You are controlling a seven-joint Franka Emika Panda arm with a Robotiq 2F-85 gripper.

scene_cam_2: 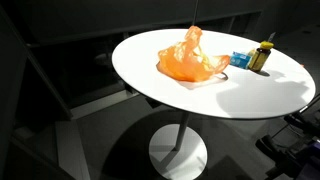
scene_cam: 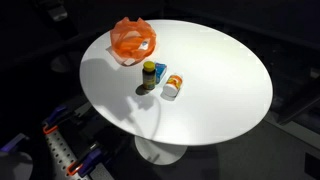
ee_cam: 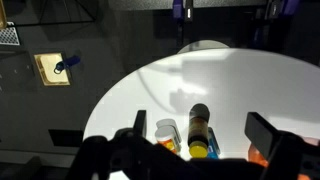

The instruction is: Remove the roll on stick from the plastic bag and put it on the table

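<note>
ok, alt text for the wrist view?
A round white table seen from the wrist camera, with the open hand framing a dark bottle with some yellow on it and a small white container beside it. A bit of the orange plastic bag shows at the bottom edge.

crumpled orange plastic bag (scene_cam: 133,38) on table (scene_cam: 230,90)

Plastic bag (scene_cam_2: 190,58) contents were indiscernible through the orange film; the pincer (ee_cam: 199,122) base was cut off by the wrist view's lower edge.
</note>
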